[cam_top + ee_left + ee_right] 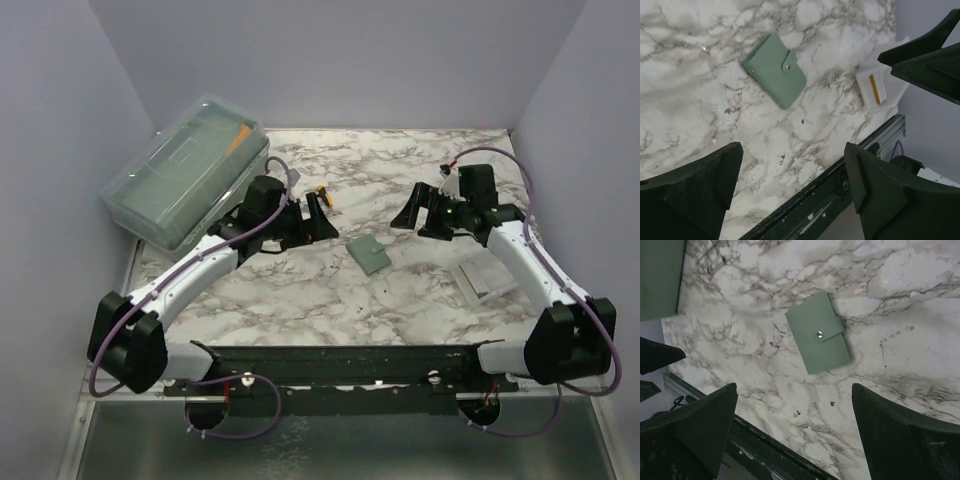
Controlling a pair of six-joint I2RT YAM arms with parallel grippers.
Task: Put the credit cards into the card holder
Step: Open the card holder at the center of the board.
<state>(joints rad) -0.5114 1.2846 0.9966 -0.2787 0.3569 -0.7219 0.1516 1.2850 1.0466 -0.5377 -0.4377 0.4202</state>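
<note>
Left pincer (318,212): jaws spread wide, nothing between them. It hangs above the worktop (300,300), left of centre, and touches no object. Its own camera shows only bare marble and the worktop's dark edge rail between the two dark fingers (710,180).

Right pincer (415,212): jaws also spread wide and empty. It hangs above the worktop right of centre, clear of everything, and the gap between its fingers (890,425) likewise frames bare marble and the edge rail.

Wallet (368,255): sage green and roughly square. It lies flat near the middle of the worktop, a little toward the near edge, between the two pincers and apart from both. It is folded shut, with the tab across its front fastened by a metal snap, and sits askew to the worktop edges.

Tray (487,282): white and shallow, near the right edge toward the near right corner, well apart from the wallet. The left wrist view shows a pale card (874,90) with a yellow-orange stripe lying in it. How many cards it holds cannot be told.

Box (185,172): large, translucent and lidded, at the far left corner.
</note>
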